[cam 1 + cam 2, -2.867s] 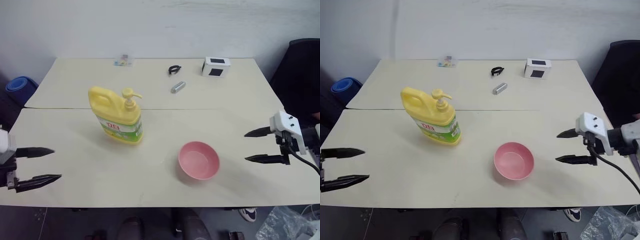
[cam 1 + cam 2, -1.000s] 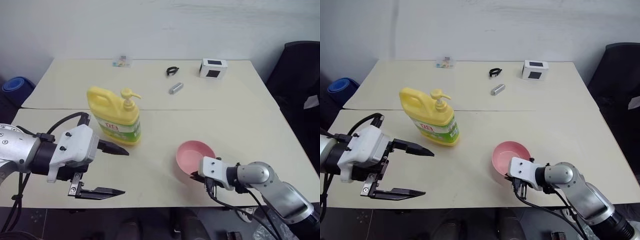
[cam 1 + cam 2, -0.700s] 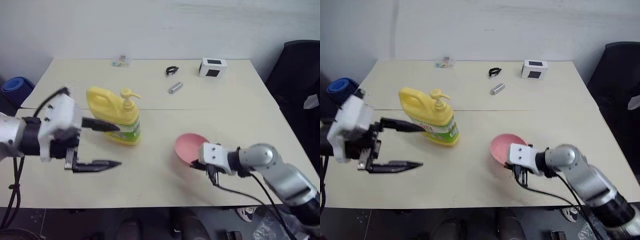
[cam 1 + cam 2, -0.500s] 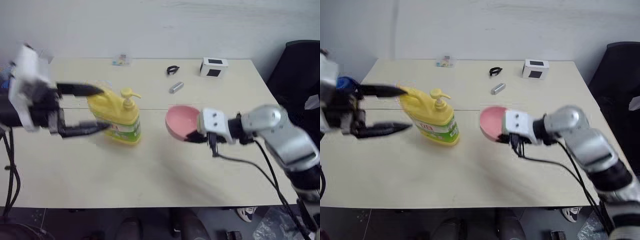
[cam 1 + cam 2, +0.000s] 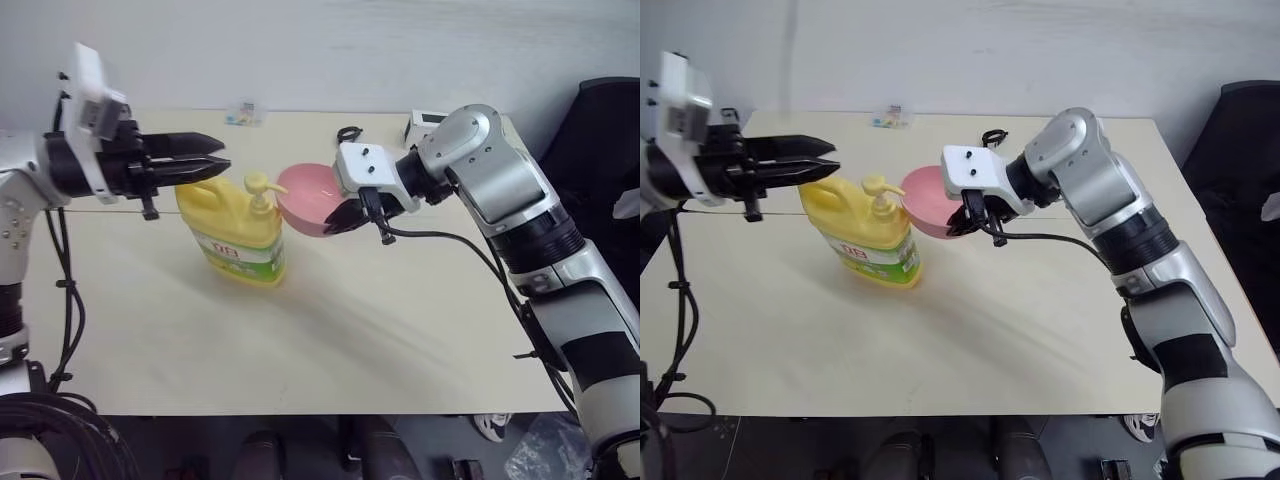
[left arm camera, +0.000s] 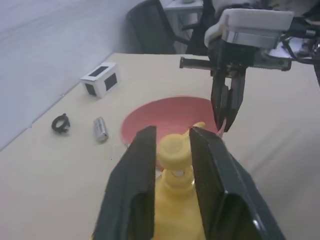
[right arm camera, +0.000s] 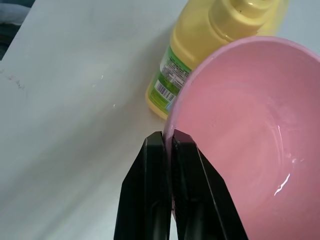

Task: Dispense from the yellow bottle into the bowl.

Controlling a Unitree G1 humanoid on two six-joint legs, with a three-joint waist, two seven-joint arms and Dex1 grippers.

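Risk one: loss of the small round pink plastic bowl (image 5: 308, 195), pinched only at its rim by the fully closed right gripper (image 5: 347, 214) and carried clear of the pale table (image 5: 400, 330); expect slipping or swinging from so thin a hold if bumped by the spout. Risk two: liquid missing the bowl, since held tilted, just beside the yellow pump head (image 5: 258, 186), its mouth turned toward the bottle rather than squarely under the spout; level and tuck closer before any stroke. Risk three: a glancing press by the left gripper (image 5: 222, 153), poised level above the handle side of the large yellow plastic jug with green-white label (image 5: 238, 240), fingers drawn almost together with a narrow gap and gripping nothing; likely to skid off the small rounded pump top, or to tip the jug, if brought down off-centre. Jug itself: upright on the table, left of centre, unsupported by either arm, label facing forward, pump raised and spout pointing toward the bowl. Bowl interior: smooth, plain, apparently empty.
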